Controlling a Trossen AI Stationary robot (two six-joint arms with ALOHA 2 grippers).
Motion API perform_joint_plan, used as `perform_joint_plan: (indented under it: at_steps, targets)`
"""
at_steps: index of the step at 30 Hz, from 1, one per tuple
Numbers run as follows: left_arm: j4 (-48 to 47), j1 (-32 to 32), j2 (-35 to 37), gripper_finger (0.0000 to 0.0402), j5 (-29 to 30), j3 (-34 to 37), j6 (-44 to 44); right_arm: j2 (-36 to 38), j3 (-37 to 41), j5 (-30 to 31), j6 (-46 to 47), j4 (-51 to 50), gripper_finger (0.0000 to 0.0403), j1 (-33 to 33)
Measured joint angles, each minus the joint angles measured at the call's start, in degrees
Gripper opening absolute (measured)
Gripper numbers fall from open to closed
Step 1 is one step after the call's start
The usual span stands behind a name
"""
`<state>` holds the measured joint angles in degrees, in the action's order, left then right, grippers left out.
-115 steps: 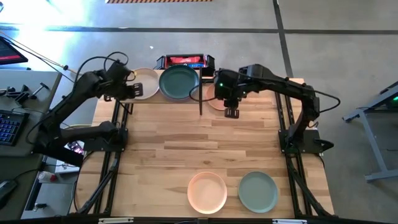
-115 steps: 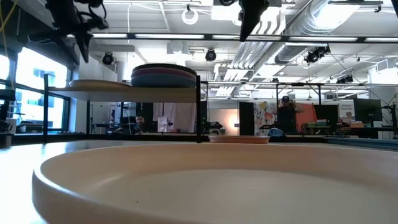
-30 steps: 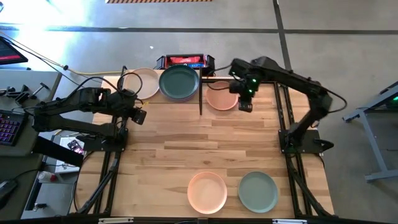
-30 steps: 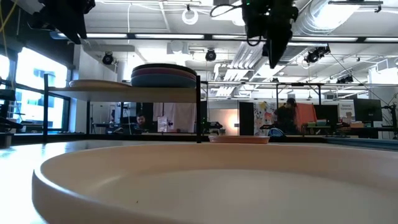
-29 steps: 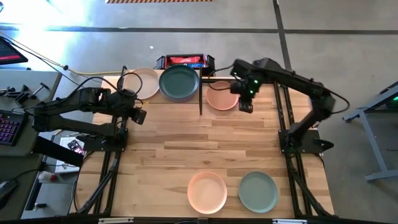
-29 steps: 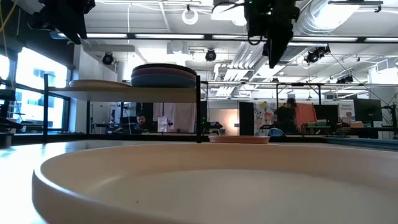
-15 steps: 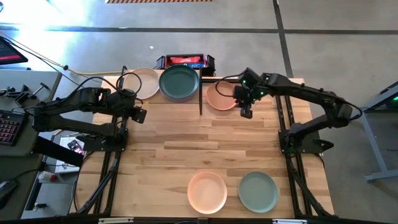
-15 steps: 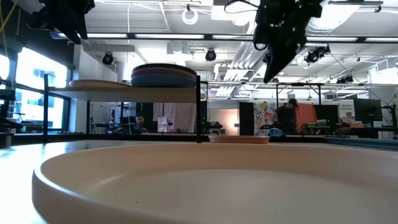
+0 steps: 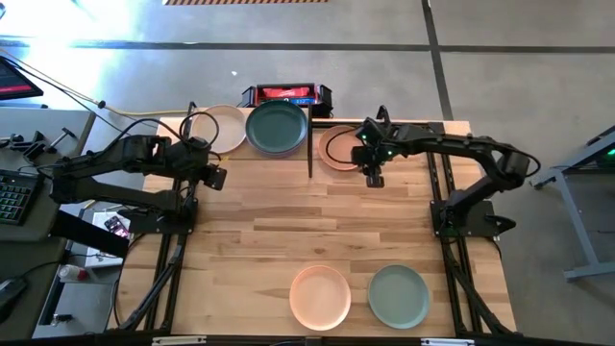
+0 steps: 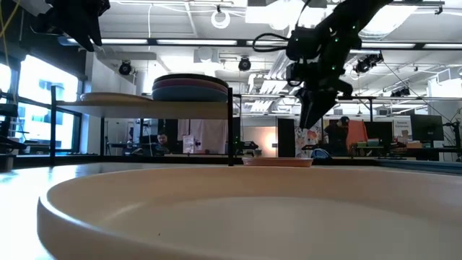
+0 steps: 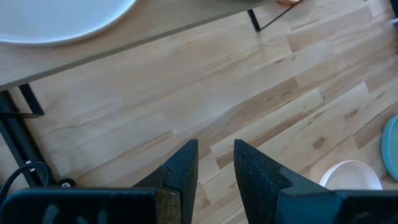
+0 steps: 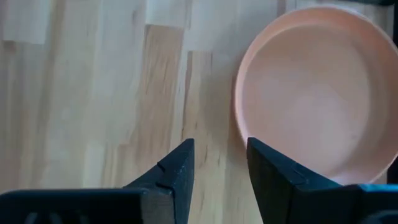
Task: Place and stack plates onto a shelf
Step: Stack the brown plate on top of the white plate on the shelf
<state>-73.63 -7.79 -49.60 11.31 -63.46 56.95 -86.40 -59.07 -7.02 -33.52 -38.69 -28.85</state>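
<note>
Right claw point(image 9: 373, 179) dropped beside peach plate point(image 9: 341, 148); no legible labels.

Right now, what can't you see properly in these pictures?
- How many plates are in the stack on the shelf: the high view shows only the dark teal plate on top.
- The far table: in the low view a big near plate blocks it.
- The peach plate: cut off by the right wrist view's edge.
- The left gripper is empty; the right gripper hangs beside the peach plate.
</note>
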Motion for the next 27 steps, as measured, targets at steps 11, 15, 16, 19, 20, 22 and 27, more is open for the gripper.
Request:
perform_joint_plan:
  at_steps: [11, 15, 16, 19, 20, 22, 27]
  targets:
    - [-0.02, 0.00, -0.02, 0.0092, 1.99, 0.00, -0.04, -7.62, 0.00, -0.47, -4.67, 3.98, 0.0126, 0.01]
    - [-0.01, 0.02, -0.02, 0.0092, 1.97, 0.00, -0.04, -11.09, 0.00, 0.56, -4.48, 6.15, 0.0126, 0.00]
    - [-0.02, 0.02, -0.02, 0.0092, 1.97, 0.00, -0.04, -11.78, 0.00, 1.05, -4.48, 6.48, 0.0126, 0.01]
    - [-0.02, 0.02, -0.02, 0.0092, 1.97, 0.00, -0.04, -13.17, 0.00, 2.78, -4.11, 7.07, 0.0126, -0.01]
    - [-0.02, 0.00, -0.02, 0.0092, 1.99, 0.00, -0.04, -13.40, -0.01, 3.40, -3.94, 7.24, 0.0126, -0.01]
    - [-0.02, 0.00, -0.02, 0.0092, 1.99, 0.00, -0.04, -13.66, -0.04, 4.24, -3.92, 7.44, 0.0126, -0.01]
    - [-0.02, 0.00, -0.20, 0.0092, 1.97, 0.00, -0.04, -13.72, -0.04, 5.15, -4.00, 8.53, 0.0126, 0.01]
